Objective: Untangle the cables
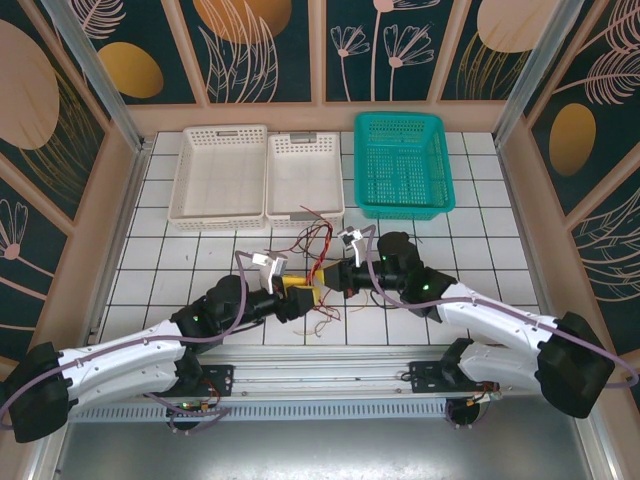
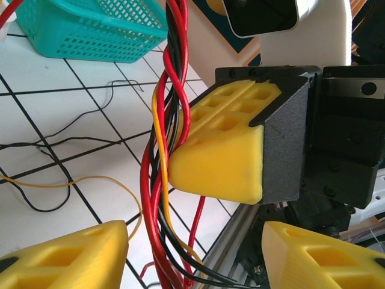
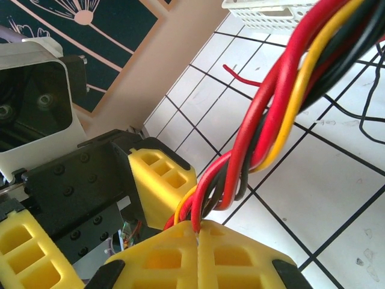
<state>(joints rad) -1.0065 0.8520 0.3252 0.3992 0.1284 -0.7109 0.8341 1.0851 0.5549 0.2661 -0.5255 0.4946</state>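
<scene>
Cables (image 1: 318, 238) outside white baskets (image 1: 222, 131), teal basket (image 1: 400, 209).

From above, the cables (image 1: 318, 243) are too thin and small to count. In the left wrist view the twisted bunch runs off the top and bottom edges, the green basket (image 2: 84, 30) is cut at the top, and the left pincer (image 2: 195, 229) is cut at the bottom. In the right wrist view the bunch's low end hides inside the right pincer (image 3: 197, 241), and the white basket (image 3: 271, 12) is cut off.
</scene>
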